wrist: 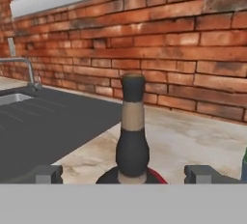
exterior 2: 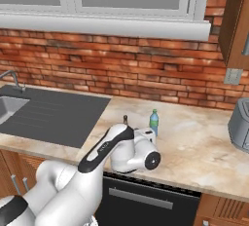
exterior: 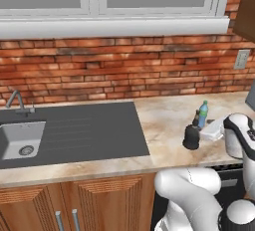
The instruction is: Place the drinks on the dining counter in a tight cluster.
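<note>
A squat black narrow-necked bottle [exterior: 191, 136] stands on a beige marble counter [exterior: 164, 120] against the brick wall. A small blue bottle with a green cap [exterior: 202, 114] stands just behind it. My gripper [wrist: 124, 175] is open, level with the black bottle [wrist: 132, 136], whose neck rises midway between the two fingertips [wrist: 46, 174]; I see no contact. In the right base view my arm hides the black bottle's body, so only its neck tip [exterior 2: 125, 119] shows, with the blue bottle [exterior 2: 153, 122] beside it. The dining counter is out of view.
A dark grey drainboard [exterior: 89, 130] with a steel sink basin [exterior: 22, 143] and faucet [exterior: 17, 100] lies to the left. A grey appliance [exterior 2: 240, 122] sits at the counter's right end. The brick wall [exterior 2: 146, 74] closes the back.
</note>
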